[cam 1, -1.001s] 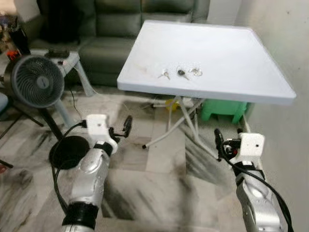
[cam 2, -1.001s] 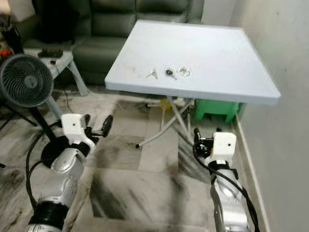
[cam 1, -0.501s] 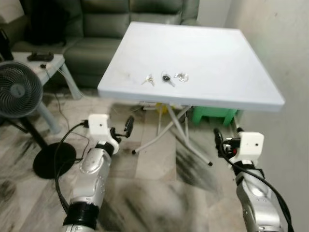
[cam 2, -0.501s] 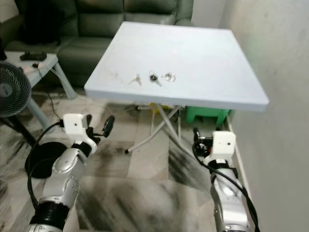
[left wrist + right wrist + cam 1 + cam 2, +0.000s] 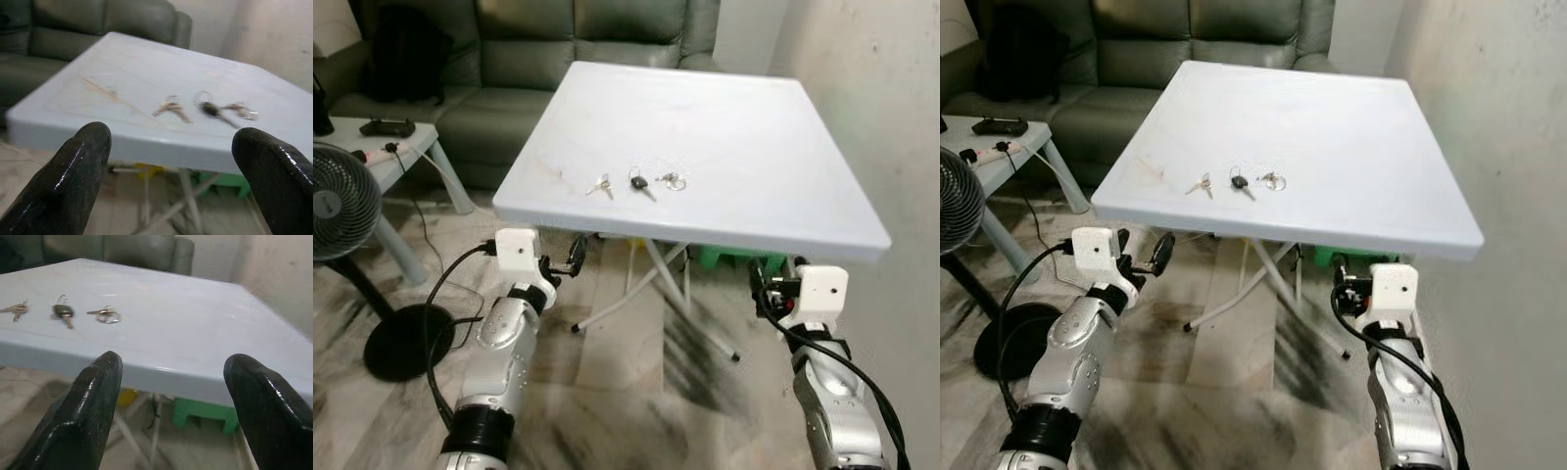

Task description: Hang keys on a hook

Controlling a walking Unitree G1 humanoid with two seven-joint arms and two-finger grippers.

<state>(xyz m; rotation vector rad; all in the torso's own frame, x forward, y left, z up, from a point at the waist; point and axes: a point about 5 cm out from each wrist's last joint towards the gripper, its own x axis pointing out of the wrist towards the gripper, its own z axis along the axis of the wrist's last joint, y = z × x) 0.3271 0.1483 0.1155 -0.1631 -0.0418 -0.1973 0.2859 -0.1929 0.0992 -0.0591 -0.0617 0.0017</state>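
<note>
Pale, matte plastic made up the square counter (image 5: 724,147) in the left eye view, with three small sets of keys in a row near its front edge: a bare metal set (image 5: 600,184) towards the front left corner, a black-headed key (image 5: 637,183) in the middle, and a thin ring set (image 5: 672,180) beside it. Both arms hung below that front edge, the left hand (image 5: 570,257) and the right hand (image 5: 762,291) each empty. No hook could be made out.

The right eye view gave the same row; the black-headed key (image 5: 1238,182) offered the thickest part to pinch, so it seemed the best choice.

In the left wrist view the left hand's rounded, glossy black fingers (image 5: 80,169) stood wide apart, framing the keys (image 5: 171,107) across the front edge. The keys lay flat and thin on a slick top, so a good grasp would probably mean coming down from above and closing on a head or ring, not scraping at a blade.

In the right wrist view the right hand's fingers (image 5: 85,411) were equally spread, with the ring set (image 5: 105,314) nearest.
</note>
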